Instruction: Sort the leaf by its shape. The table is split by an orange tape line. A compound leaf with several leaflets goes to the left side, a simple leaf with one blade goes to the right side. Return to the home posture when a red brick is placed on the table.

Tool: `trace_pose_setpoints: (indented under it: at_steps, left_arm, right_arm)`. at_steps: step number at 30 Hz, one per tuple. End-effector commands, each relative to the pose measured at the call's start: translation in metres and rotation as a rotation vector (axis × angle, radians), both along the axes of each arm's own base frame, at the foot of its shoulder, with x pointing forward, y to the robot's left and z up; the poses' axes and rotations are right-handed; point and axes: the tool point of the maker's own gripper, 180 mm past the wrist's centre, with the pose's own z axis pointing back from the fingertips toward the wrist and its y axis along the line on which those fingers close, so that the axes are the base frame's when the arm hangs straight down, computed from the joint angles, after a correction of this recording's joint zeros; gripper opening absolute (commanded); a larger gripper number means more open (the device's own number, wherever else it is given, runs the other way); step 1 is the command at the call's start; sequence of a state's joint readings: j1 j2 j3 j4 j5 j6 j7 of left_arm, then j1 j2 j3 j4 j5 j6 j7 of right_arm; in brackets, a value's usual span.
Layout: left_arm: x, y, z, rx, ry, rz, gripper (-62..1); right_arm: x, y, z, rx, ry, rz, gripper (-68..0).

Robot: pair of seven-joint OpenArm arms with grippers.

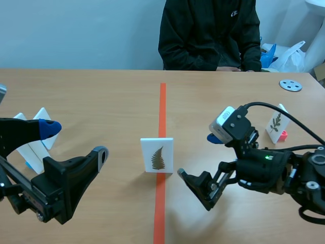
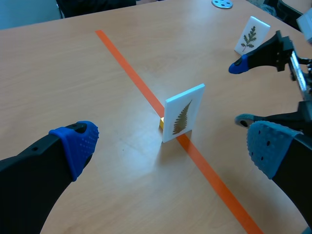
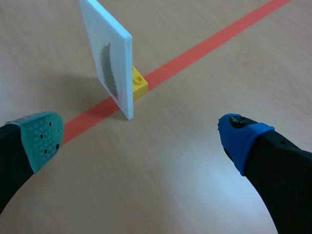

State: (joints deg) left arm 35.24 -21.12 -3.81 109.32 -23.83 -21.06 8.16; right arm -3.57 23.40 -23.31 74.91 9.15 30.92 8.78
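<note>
Card stands upright on the tape line, mid-table. Left gripper and right gripper flank it, apart, fingers spread wide.

Our left gripper spread wide, ahead we see a fern card upright on the tape line, yellow brick touching its base, right gripper parted nearby.
</note>
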Motion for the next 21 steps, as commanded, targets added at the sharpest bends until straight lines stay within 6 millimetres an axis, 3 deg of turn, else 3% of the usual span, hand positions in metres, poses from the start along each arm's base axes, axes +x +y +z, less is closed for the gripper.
trace_pose_setpoints:
  at_steps: [1, 8, 13, 21]
  left_arm:
    - [0.001, 0.0, 0.005, -0.015, -0.016, 0.006, 1.4]
    - [0.001, 0.001, 0.003, 0.01, -0.019, 0.002, 1.4]
    - [0.001, 0.001, 0.001, 0.028, -0.022, -0.002, 1.4]
    - [0.001, 0.001, 0.002, 0.028, -0.022, -0.002, 1.4]
  right_arm:
    - [0.011, 0.011, 0.014, 0.04, -0.047, 0.011, 0.4]
    - [0.017, 0.048, 0.0, 0.039, -0.038, 0.086, 0.4]
    - [0.022, 0.059, -0.009, 0.007, -0.052, 0.085, -0.3]
    - [0.02, 0.062, -0.012, 0.002, -0.053, 0.086, -18.7]
